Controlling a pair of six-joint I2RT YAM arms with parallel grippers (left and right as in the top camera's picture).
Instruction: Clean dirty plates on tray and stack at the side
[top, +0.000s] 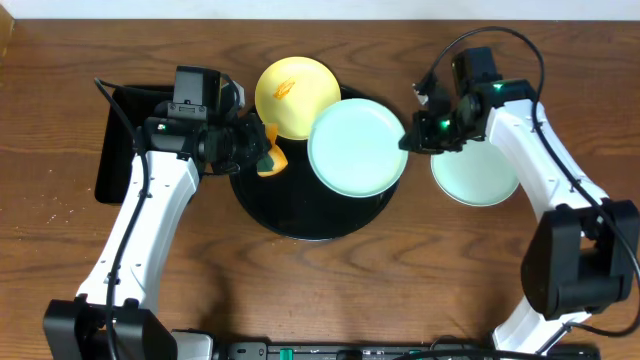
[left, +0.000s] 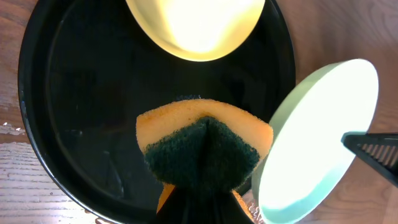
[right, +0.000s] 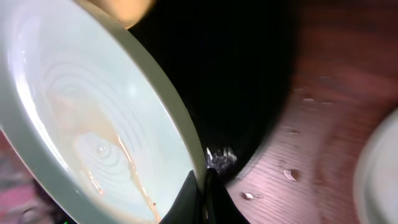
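The round black tray (top: 300, 205) lies mid-table. A pale yellow plate (top: 297, 95) with an orange smear rests on its far rim. My right gripper (top: 405, 140) is shut on the right rim of a mint plate (top: 357, 147), holding it tilted over the tray's right side. In the right wrist view that plate (right: 93, 124) shows brown streaks and the gripper (right: 204, 186) pinches its edge. My left gripper (top: 258, 150) is shut on an orange-and-green sponge (top: 270, 157) above the tray's left part. The left wrist view shows the sponge (left: 202, 146) folded between the plates.
A second mint plate (top: 475, 175) lies on the wooden table right of the tray. A black rectangular tray (top: 120, 150) sits at the left under my left arm. Water drops (right: 289, 174) dot the wood by the round tray's rim.
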